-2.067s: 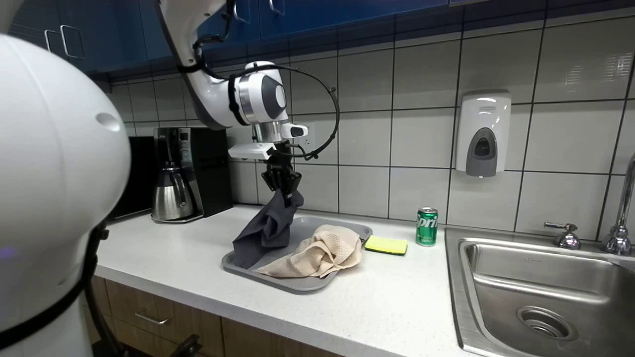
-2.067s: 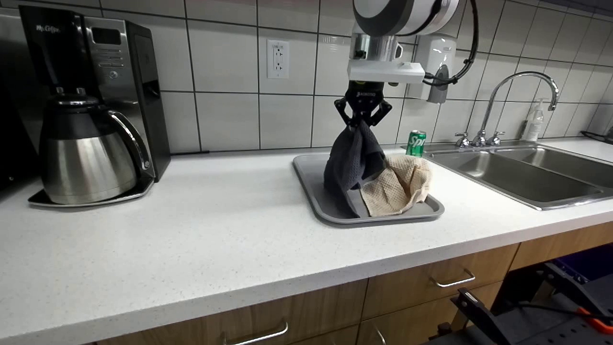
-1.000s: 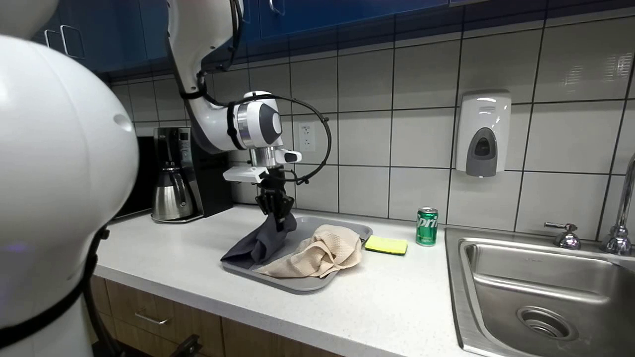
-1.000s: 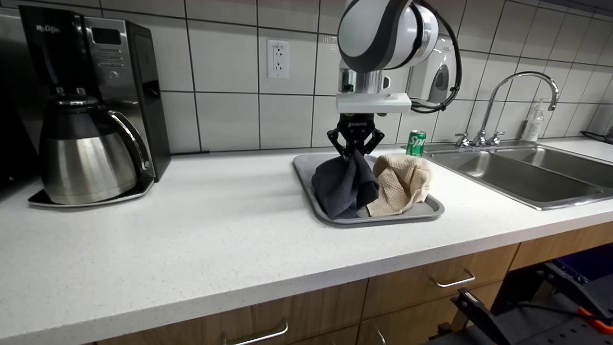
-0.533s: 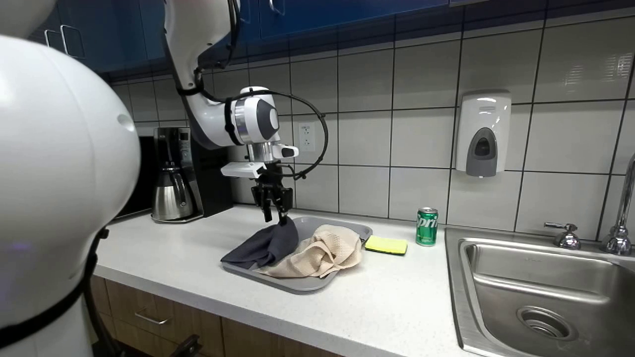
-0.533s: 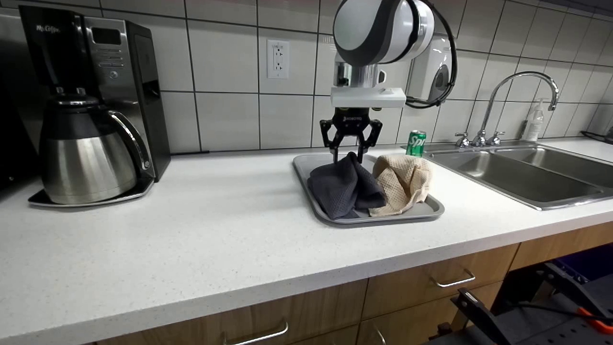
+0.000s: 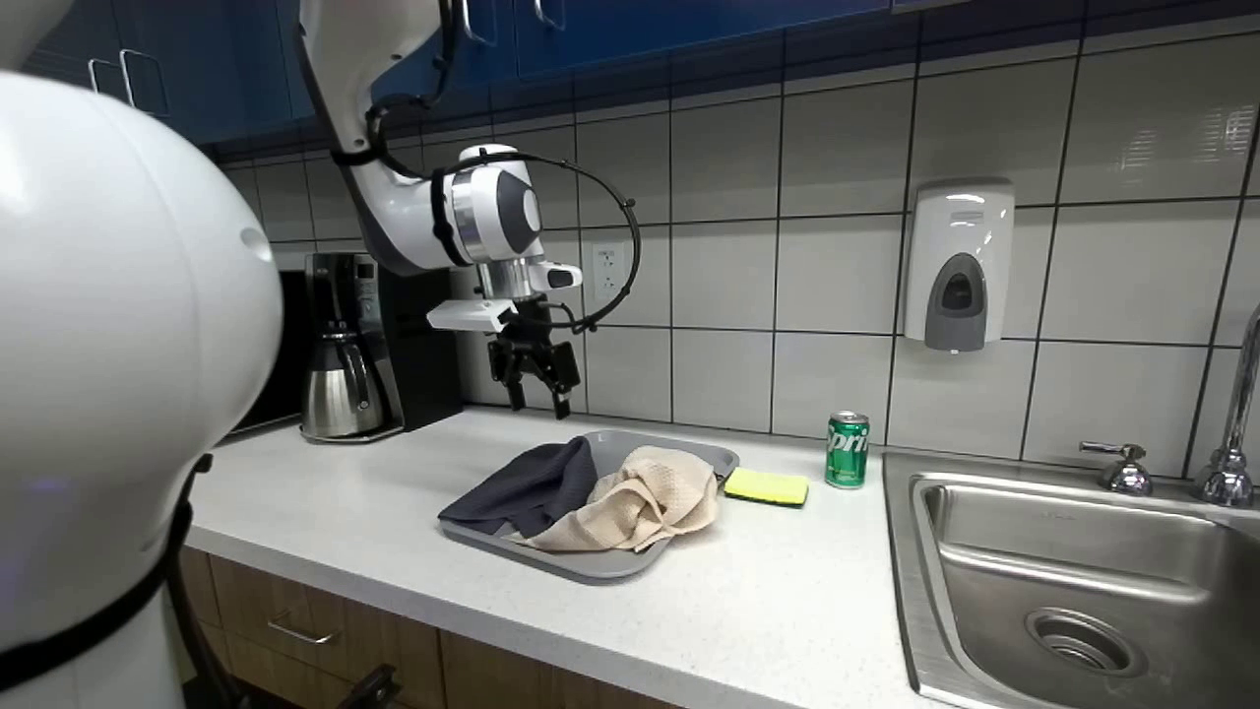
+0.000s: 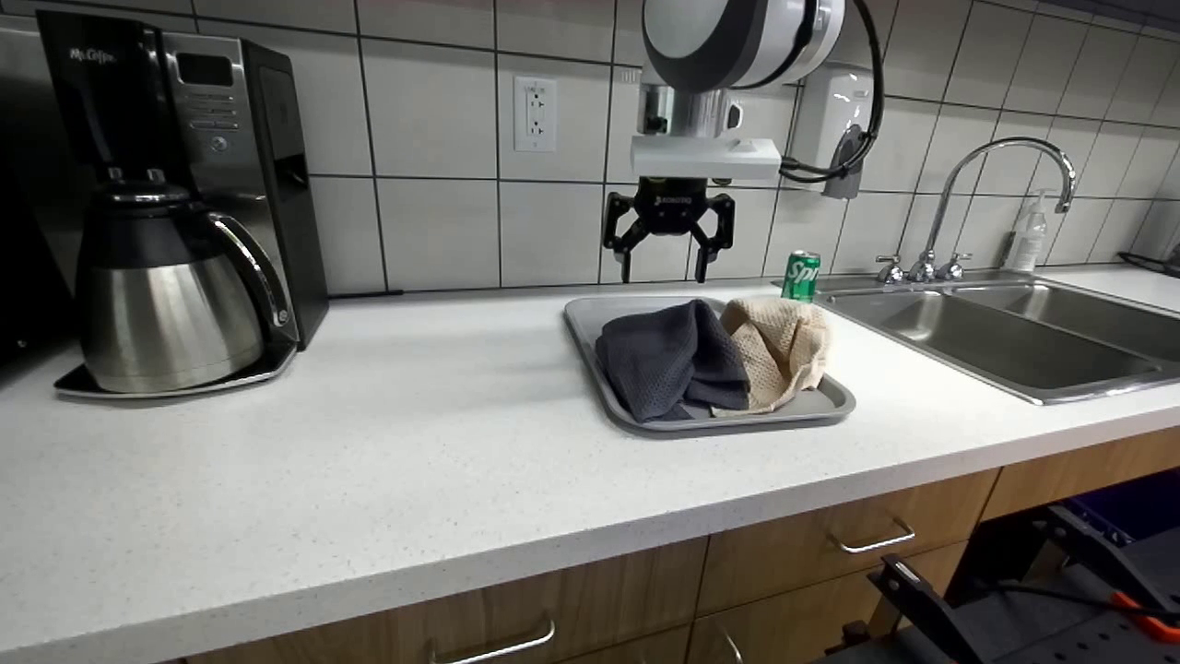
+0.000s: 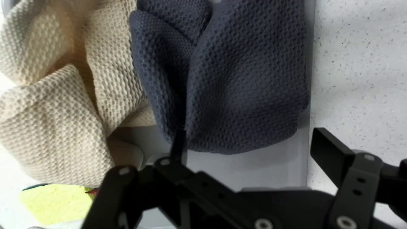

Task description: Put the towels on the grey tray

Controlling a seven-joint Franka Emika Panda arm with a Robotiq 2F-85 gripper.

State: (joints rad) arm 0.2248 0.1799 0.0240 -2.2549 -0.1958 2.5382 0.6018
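Two towels lie crumpled on the grey tray [image 8: 834, 408]. The dark blue-grey towel [image 8: 668, 360] covers the coffee-maker side of the tray. The beige towel [image 8: 784, 346] rests beside it, touching its edge and bulging over the tray's sink-side rim. My gripper [image 8: 664, 278] hangs above the dark towel, apart from it, with its jaws wide and nothing between them. In the wrist view the dark towel [image 9: 244, 76] fills the upper middle, ahead of the spread fingers [image 9: 332, 157], and bare tray [image 9: 248, 171] shows between them.
A yellow sponge [image 7: 766, 487] sits against the tray's sink-side corner. Behind it stands a green can [image 7: 847, 450], then the steel sink [image 7: 1073, 571]. A coffee maker [image 8: 175, 258] stands at the far end of the counter, and the tiled wall [image 8: 433, 221] runs close behind the arm.
My gripper lowered the dark towel onto the tray, opened and let it go, then rose clear of it. The towel has settled flatter, leaning on the beige one, which stays put.
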